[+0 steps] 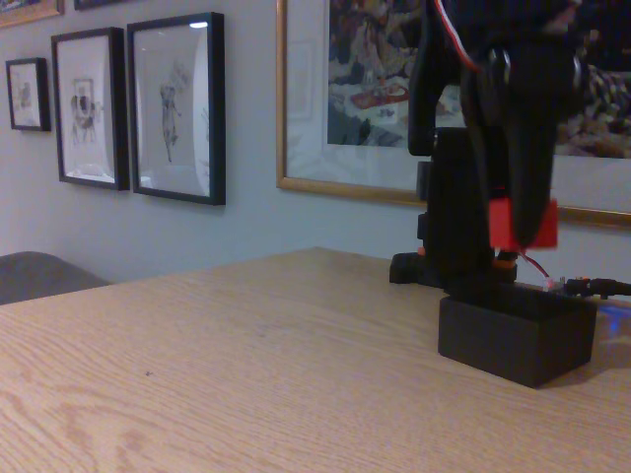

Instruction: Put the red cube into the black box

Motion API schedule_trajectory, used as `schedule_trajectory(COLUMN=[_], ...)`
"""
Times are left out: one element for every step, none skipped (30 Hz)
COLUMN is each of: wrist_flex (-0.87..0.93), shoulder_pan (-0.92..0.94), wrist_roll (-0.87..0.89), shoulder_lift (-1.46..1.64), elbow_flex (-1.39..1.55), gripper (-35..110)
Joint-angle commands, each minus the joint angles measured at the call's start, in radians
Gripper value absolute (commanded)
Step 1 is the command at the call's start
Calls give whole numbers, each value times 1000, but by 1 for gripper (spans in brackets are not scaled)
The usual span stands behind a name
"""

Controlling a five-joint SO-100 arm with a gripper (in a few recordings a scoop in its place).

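A light wooden table (246, 365) with visible grain fills the lower part of the fixed view, a small dark speck on its surface toward the left. Behind it stands a pale wall (246, 118). On the wall hang three black-framed drawings: a small one (28, 94) at far left, then a taller one (89, 106), then the largest (175, 106). To their right hangs a big gold-framed painting (355, 89). A grey rounded shape (39, 274), perhaps a chair back, shows at lower left.
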Motion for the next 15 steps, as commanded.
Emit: schedule_trajectory(wrist_flex=[-2, 2, 5, 8, 11, 11, 11, 9, 14, 18, 21, 28, 37, 46, 44], shoulder_pan=[14, 15, 17, 17, 17, 17, 17, 15, 15, 17, 21, 26, 32, 38, 46], wrist_roll=[-6, -6, -6, -6, -8, -8, -8, -8, -8, -6, -6, -6, -9, -12, -14], shoulder_lift=[-29, -40, -51, -61, -72, -78, -83, -87, -97, -106, -117, -126, -135, -143, -146], elbow_flex=[-9, -9, -11, -11, -11, -9, -5, -2, -2, -5, -6, -9, -12, -12, -11], gripper=[2, 2, 3, 3, 4, 4, 4, 4, 5, 5, 6, 8, 10, 13, 14])
